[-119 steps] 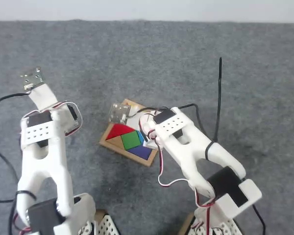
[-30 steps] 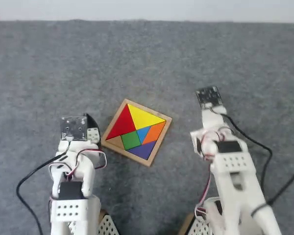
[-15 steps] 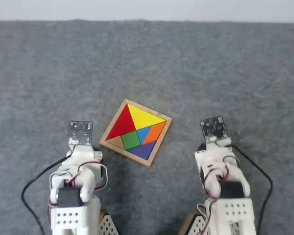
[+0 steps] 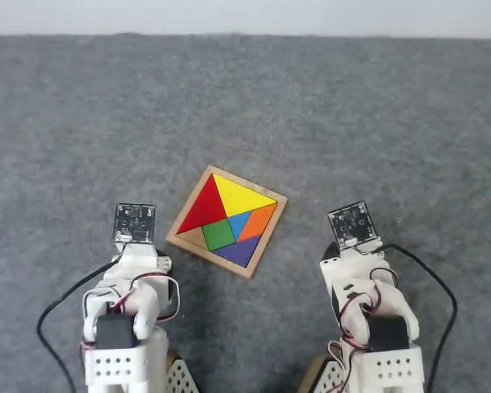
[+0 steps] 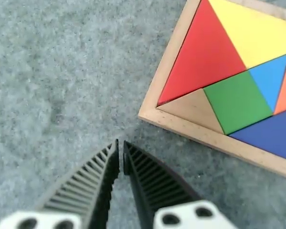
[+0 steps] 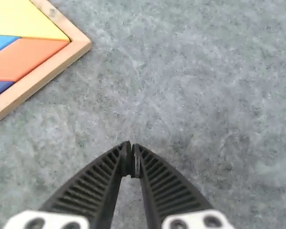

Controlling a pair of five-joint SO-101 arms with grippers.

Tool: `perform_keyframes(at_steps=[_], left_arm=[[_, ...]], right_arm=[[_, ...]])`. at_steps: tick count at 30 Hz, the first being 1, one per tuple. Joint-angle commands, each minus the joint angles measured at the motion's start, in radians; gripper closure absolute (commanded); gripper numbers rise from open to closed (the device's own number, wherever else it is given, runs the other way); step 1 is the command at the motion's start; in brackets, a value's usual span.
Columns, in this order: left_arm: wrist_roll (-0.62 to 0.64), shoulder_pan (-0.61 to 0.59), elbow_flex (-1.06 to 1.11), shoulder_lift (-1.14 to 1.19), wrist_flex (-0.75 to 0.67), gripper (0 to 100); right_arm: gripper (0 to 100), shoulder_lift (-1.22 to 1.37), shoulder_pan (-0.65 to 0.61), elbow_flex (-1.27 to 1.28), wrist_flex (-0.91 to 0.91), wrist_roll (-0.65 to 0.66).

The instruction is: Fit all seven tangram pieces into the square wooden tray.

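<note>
Grey fuzzy worktop [image 4: 376,123] has your wooden tray [image 4: 205,257] sitting between the two arms, tangram pieces [image 4: 229,217] filling its square; your left hand [image 5: 120,143] is clenched on nothing near one tray corner; right hand [image 6: 130,144] likewise clenched, empty, near another corner.

square wooden tray [image 4: 272,198] full of coloured pieces [image 4: 229,221]

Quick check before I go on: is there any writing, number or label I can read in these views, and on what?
None can be read.
The wooden tray and its coloured pieces are plain.
Any print on the small boards atop the two arms is too small to read.
</note>
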Motion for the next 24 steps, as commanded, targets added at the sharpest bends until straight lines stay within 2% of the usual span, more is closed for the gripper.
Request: perform_keyframes(at_steps=[1, 5, 15, 24], left_arm=[[-0.005, 0.006, -0.013, -0.020, 0.002, 98], [-0.005, 0.006, -0.013, -0.020, 0.002, 98], [-0.005, 0.006, -0.013, -0.020, 0.002, 98], [-0.005, 0.006, -0.013, -0.020, 0.002, 98]], right_arm=[[99.1, 0.010, -0.010, 0.014, 0.005, 0.011], [99.1, 0.019, -0.004, 0.014, 0.016, 0.008], [99.1, 0.010, -0.010, 0.012, 0.223, 0.009], [99.1, 0.010, -0.005, 0.012, 0.225, 0.008]])
